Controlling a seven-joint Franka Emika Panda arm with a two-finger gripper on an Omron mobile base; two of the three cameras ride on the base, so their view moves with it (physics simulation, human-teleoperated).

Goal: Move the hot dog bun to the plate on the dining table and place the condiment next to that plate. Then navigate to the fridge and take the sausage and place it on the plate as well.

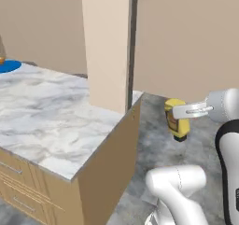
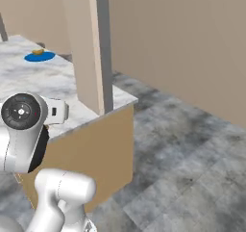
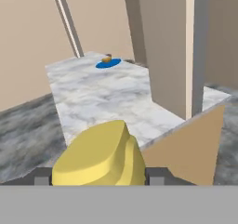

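— Condiment (image 1: pixel 177 119), where is it?
— Clamped between the gripper's (image 1: pixel 179 111) fingers, cap down, in the air over the grey floor (image 1: pixel 161 144), just off the corner of the dining table (image 1: pixel 51 121).
— And past that?
— A tan pillar (image 1: pixel 108 46) stands on the marble near that corner. At the far end lies the blue plate (image 3: pixel 108 63), the hot dog bun (image 3: pixel 107 58) on it.

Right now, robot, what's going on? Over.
Fingers shut on the condiment, carried above the floor. Bun already on the blue plate, far end of the dining table. Pillar stands on its near corner.
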